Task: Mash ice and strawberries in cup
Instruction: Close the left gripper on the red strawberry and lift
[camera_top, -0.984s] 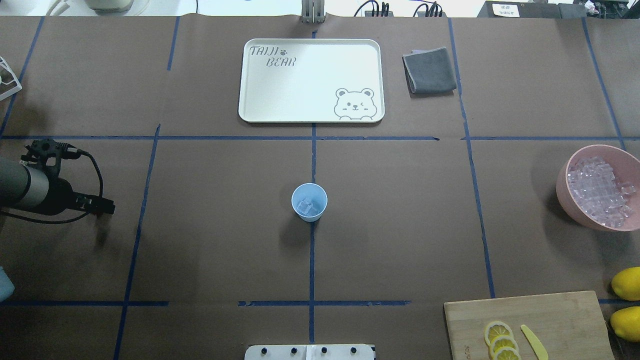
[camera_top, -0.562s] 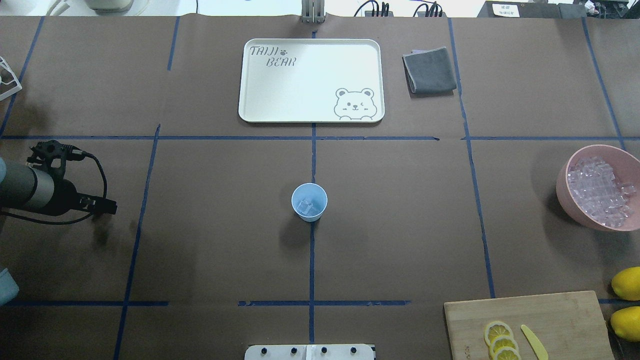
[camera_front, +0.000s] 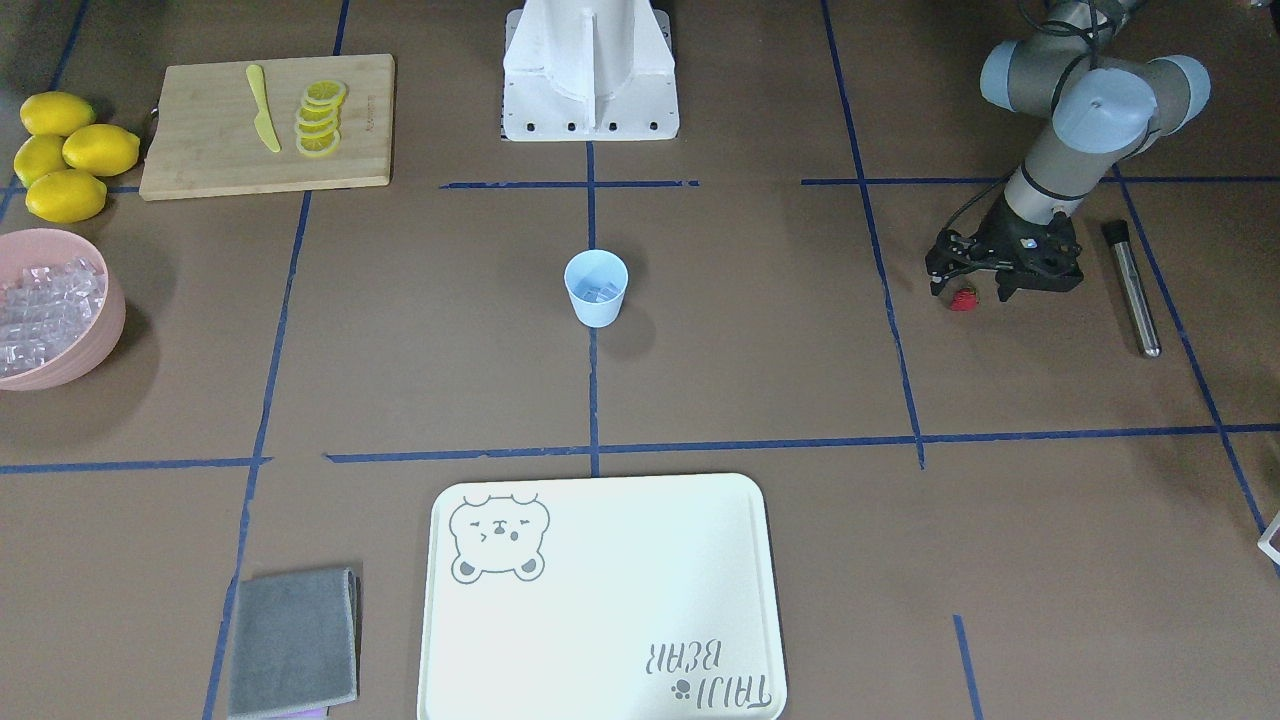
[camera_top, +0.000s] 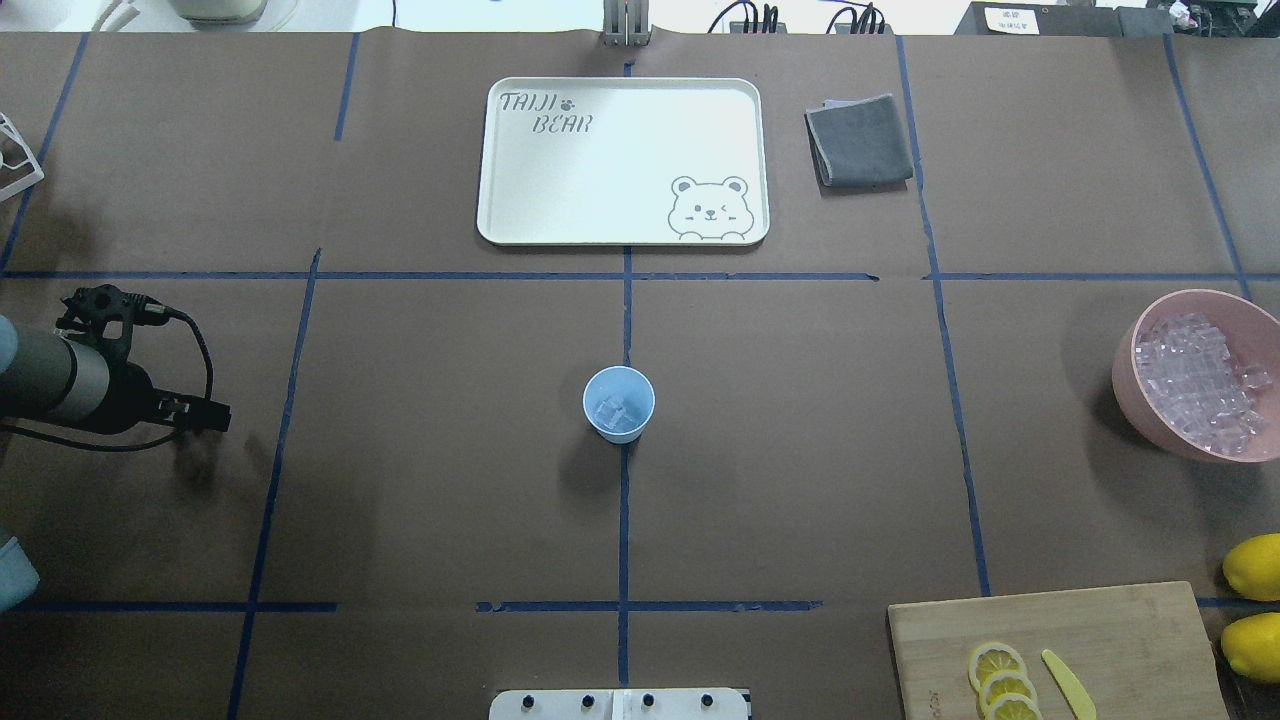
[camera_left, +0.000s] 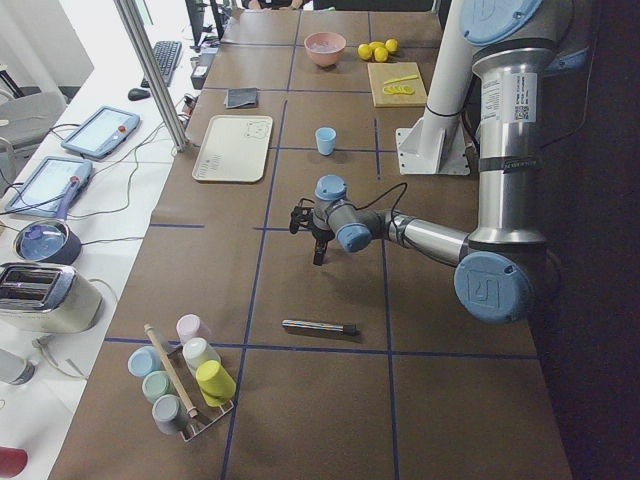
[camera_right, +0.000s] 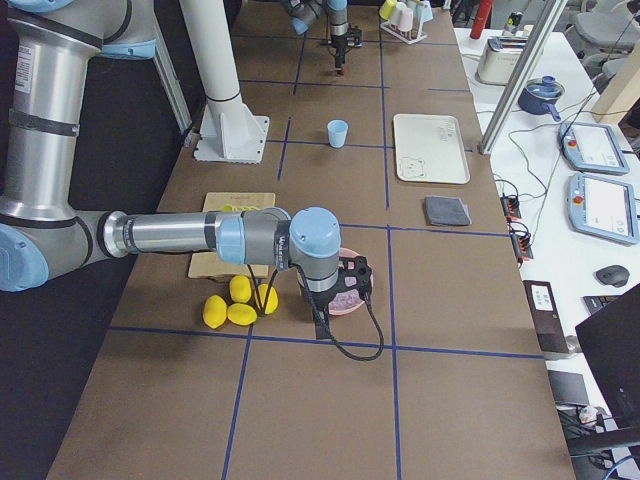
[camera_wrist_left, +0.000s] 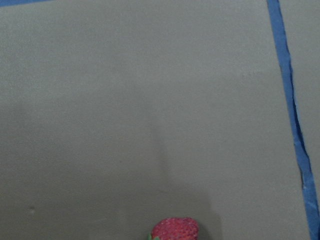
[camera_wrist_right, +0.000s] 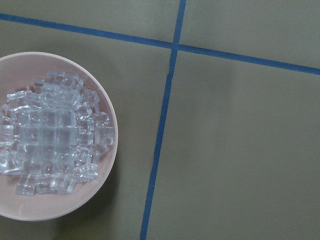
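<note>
The pale blue cup (camera_top: 619, 404) stands upright at the table's centre (camera_front: 596, 287) with a few ice (camera_top: 614, 412) cubes in it. A small red strawberry (camera_front: 963, 300) lies on the table at the robot's left, also low in the left wrist view (camera_wrist_left: 175, 230). My left gripper (camera_front: 968, 291) hangs open right over it, a finger on either side. In the overhead view the left gripper (camera_top: 205, 412) hides the berry. My right gripper (camera_right: 338, 298) shows only in the exterior right view, above the pink bowl; it is open.
A pink bowl (camera_top: 1128, 385) heaped with ice (camera_wrist_right: 50, 135) sits at the right edge. A metal rod (camera_front: 1132, 288) lies beside the left gripper. Far side: a cream tray (camera_top: 620, 160) and a grey cloth (camera_top: 860, 140). Near right: a cutting board (camera_top: 1100, 640) and lemons (camera_top: 1255, 565).
The left arm has come down slightly, its gripper staying over nearly the same spot. The cup and everything else stay put.
</note>
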